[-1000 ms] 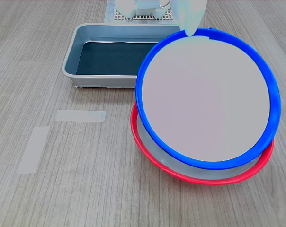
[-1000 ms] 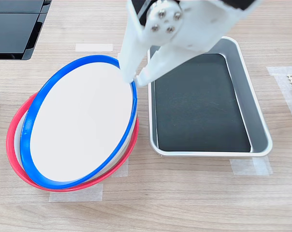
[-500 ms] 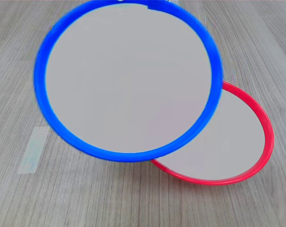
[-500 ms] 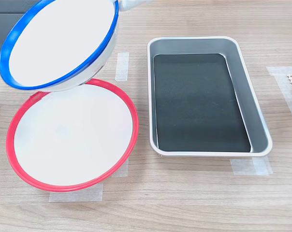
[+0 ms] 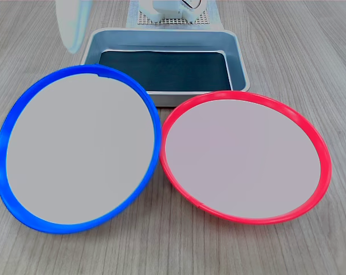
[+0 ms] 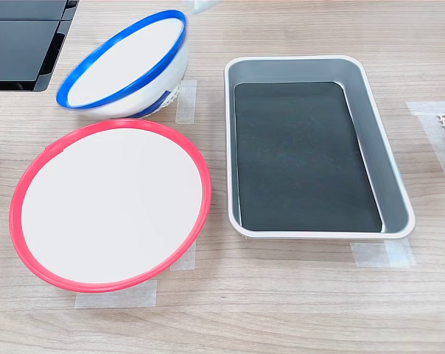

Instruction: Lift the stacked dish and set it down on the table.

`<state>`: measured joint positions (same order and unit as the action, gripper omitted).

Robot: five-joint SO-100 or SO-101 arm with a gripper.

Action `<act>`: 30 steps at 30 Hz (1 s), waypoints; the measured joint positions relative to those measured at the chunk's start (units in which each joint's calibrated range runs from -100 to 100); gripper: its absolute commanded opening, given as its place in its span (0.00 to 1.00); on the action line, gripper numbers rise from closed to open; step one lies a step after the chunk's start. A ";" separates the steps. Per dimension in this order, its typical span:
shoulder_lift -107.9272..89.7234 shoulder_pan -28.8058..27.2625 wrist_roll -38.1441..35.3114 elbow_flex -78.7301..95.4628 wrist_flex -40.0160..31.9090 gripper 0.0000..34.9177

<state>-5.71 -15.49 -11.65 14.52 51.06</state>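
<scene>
The blue-rimmed dish [image 5: 78, 149] is clear of the stack and tilted, its far edge held high. In the second exterior view it hangs steeply canted over the table [image 6: 281, 295], low edge close to or touching a pale tape strip [image 6: 186, 101]; contact is hard to call.

The red-rimmed plate [image 5: 242, 157] sits flat alone, just beside the dish; in the first exterior view the 2 rims nearly meet.

The gripper [image 5: 73, 26] is only a pale blur at the top of the first exterior view, above the dish's notch. Whether it's pinching the rim or has let go, I can't tell.

Now the risks. With the dish this tilted, a release from here would probably drop the raised edge, so it could slap down and skid. A skid toward the first exterior view's right would likely knock the red plate. The grey metal tray [image 5: 167, 69] lies close behind, so a swing backward might clip its wall. A thin-rim hold could also slip.
</scene>
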 measured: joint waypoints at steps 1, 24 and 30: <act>0.85 -0.44 -0.10 0.54 -0.90 0.00; 1.79 -6.64 -6.79 2.63 2.20 0.46; 6.91 -8.14 -9.38 2.63 -2.61 0.42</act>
<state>1.19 -23.63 -21.03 17.15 48.45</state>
